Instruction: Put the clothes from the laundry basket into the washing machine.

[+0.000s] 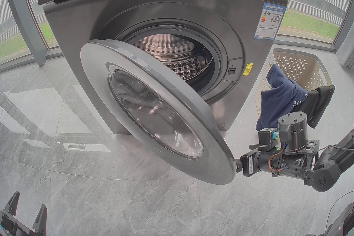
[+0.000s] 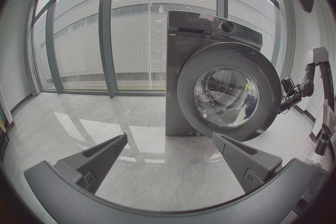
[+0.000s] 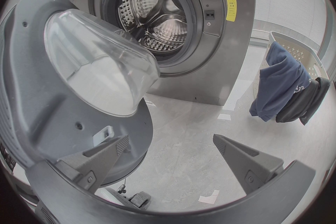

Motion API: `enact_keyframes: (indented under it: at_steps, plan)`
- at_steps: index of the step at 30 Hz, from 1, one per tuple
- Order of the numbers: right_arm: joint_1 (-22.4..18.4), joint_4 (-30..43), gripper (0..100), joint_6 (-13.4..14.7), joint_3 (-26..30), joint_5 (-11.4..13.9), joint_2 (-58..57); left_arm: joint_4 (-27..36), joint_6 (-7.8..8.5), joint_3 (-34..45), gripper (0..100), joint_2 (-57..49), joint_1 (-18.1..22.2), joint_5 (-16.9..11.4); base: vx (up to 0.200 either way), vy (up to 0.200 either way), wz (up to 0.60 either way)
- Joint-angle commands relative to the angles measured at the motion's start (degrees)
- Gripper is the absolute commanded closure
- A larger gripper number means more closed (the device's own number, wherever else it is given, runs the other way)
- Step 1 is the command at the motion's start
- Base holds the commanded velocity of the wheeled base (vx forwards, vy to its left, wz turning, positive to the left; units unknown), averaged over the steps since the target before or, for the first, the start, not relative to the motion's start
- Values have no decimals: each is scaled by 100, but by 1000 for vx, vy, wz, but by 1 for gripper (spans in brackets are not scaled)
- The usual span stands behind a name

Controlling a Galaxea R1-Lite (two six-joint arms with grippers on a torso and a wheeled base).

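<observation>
Head view: the washing machine [image 1: 166, 8] stands on the grey tiled floor [image 1: 92, 181] with its round door [image 1: 155, 111] swung wide open toward the camera, exposing the perforated steel drum [image 1: 173, 56]. The laundry basket [image 1: 306, 67], a beige perforated plastic type, stands just beside the machine on the robot's right. A blue garment [image 1: 280, 100] is draped over the basket's near rim, with a black garment [image 1: 319, 102] hanging beside it on the same rim. The right gripper [image 1: 238, 166] is at the free outer edge of the door; contact with it cannot be confirmed. The left gripper [image 1: 25, 211] is low on the robot's left, well apart from the machine, fingers spread. Left wrist view: both left fingers [image 2: 105, 154] are apart with only floor between them; the machine stands well ahead with the door open, and the right arm's gripper is at the door's edge. Right wrist view: the right fingers [image 3: 241, 158] are apart and hold nothing; one finger overlaps the door's inner rim, just below the glass bowl [image 3: 98, 60]. Both garments hang on the basket's rim, outside the drum.
</observation>
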Motion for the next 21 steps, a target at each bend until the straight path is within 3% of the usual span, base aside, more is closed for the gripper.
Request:
enact_keyframes:
  at_steps: [1, 13, 18, 19, 21]
  plan:
    - [35, -128, 0, 30, -87, 33, 172, 2, -1, 84, 0, -42, 1, -1, 0, 0, 0]
    - [572, -137, 0, 39, 546, 51, -268, 2, -1, 84, 0, -33, 1, -1, 0, 0, 0]
    - [361, -119, 0, 21, 599, 33, -364, 2, -1, 84, 0, -42, 1, -1, 0, 0, 0]
    - [18, -110, 0, -14, 608, 42, -364, 2, -1, 84, 0, -42, 1, -1, 0, 0, 0]
    - [-184, -102, 0, -40, 617, 42, -347, 2, -1, 84, 0, -33, 1, -1, 0, 0, 0]
